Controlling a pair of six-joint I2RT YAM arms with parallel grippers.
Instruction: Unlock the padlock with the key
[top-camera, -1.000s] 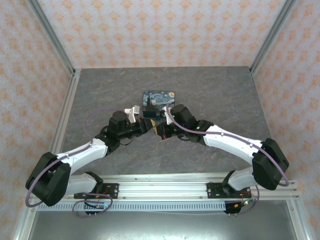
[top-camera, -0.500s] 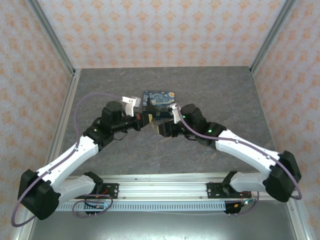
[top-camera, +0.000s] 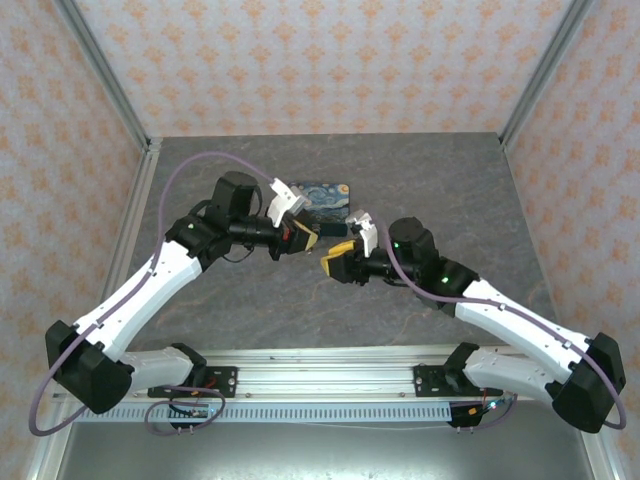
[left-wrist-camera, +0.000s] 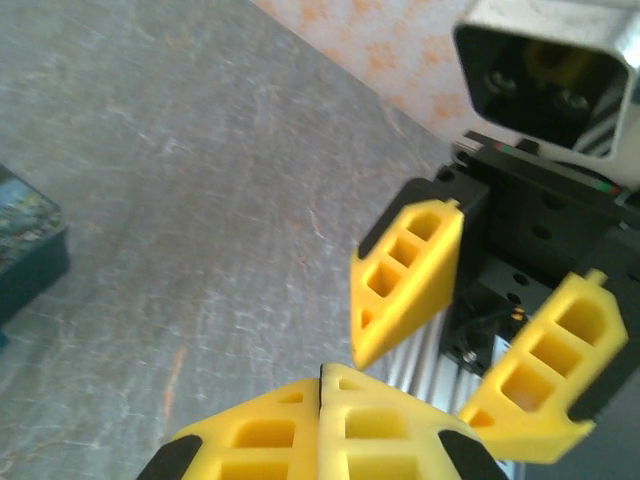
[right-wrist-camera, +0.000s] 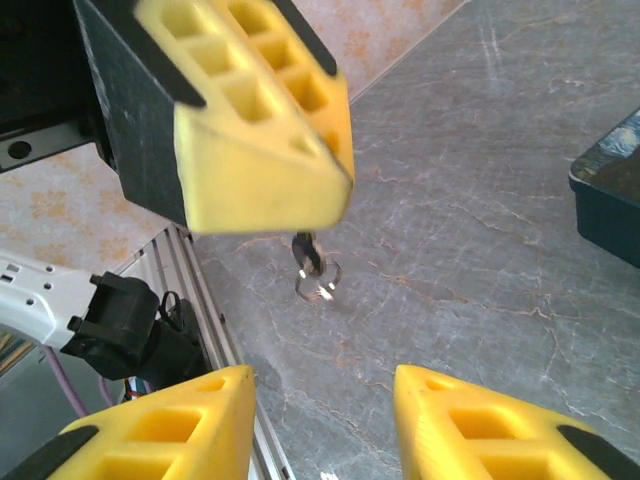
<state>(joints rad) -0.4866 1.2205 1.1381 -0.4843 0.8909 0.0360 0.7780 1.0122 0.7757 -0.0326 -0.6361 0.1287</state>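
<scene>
My left gripper (top-camera: 303, 238) is raised over the table in front of the box, its yellow fingers pressed shut (left-wrist-camera: 320, 385). In the right wrist view a small dark key (right-wrist-camera: 306, 250) with a thin wire ring (right-wrist-camera: 320, 285) hangs out below the left fingertips (right-wrist-camera: 300, 170). The padlock is hidden. My right gripper (top-camera: 335, 262) sits just right of the left one, a short gap away. It is open (right-wrist-camera: 322, 380) with nothing between its fingers (left-wrist-camera: 405, 275) and faces the hanging key.
The swirly blue-and-yellow box (top-camera: 325, 198) lies on the grey table (top-camera: 450, 180) just behind both grippers; its corner shows (right-wrist-camera: 615, 190) (left-wrist-camera: 25, 240). Aluminium rail (top-camera: 320, 360) along the near edge, patterned walls around.
The two grippers, touching tip to tip a second ago, have come apart. The left arm has lifted and stretched out; the right gripper has drawn back to the right.
</scene>
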